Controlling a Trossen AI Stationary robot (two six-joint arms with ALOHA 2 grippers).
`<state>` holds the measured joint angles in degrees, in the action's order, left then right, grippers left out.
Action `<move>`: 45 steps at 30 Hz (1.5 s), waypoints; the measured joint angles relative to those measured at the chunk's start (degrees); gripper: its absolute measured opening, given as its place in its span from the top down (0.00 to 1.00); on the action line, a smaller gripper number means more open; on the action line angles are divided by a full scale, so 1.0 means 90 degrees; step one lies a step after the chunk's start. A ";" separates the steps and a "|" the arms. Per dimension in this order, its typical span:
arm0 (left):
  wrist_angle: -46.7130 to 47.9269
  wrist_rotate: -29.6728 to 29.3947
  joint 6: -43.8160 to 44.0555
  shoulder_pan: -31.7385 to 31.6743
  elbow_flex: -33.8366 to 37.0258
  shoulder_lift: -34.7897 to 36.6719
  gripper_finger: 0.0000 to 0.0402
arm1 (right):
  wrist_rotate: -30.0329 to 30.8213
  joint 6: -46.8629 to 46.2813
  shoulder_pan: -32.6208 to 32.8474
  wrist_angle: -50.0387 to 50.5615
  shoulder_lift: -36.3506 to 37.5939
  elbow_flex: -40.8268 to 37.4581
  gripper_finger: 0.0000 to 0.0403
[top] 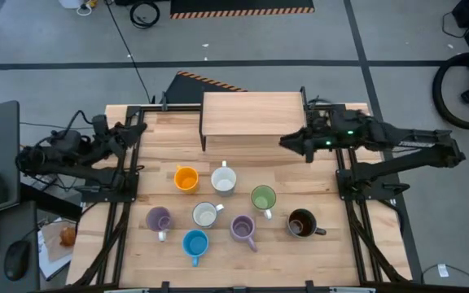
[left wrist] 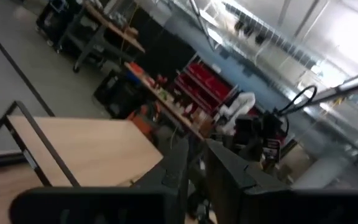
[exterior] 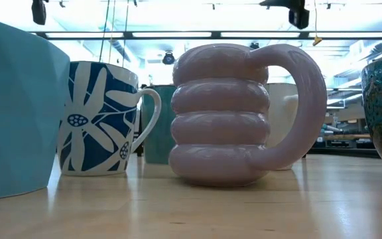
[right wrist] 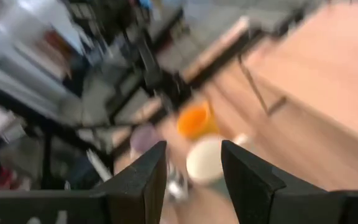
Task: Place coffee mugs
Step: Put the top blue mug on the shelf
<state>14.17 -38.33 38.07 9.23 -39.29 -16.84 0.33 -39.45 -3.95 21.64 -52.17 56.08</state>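
Several coffee mugs stand upright on their bases on the wooden table (top: 357,244): orange (top: 186,178), white (top: 224,179), green (top: 263,198), dark brown (top: 301,223), a second white (top: 206,215), two light purple (top: 159,219) (top: 243,229) and blue (top: 195,242). My left gripper (top: 139,124) hangs at the table's far left, away from them, its fingers (left wrist: 179,168) a narrow gap apart with nothing between. My right gripper (top: 285,142) is raised beside the shelf's right end, open (right wrist: 193,165) and empty, looking toward the orange mug (right wrist: 194,121).
A low wooden shelf (top: 253,114) stands at the table's far middle, between the two arms. Black frame rails run along both table sides (top: 120,212) (top: 348,195). In the low view the ribbed purple mug (exterior: 224,113) and a flower-patterned mug (exterior: 101,119) stand close together.
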 joint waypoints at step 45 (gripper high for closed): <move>0.3555 0.0748 -0.0479 -0.0007 -0.3016 -0.2036 0.73 | -0.0827 0.4250 0.0826 0.2129 -0.6478 0.5262 0.41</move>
<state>46.16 -31.60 33.77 9.17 -66.43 -35.17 -7.11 -1.20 3.49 40.80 -110.46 103.43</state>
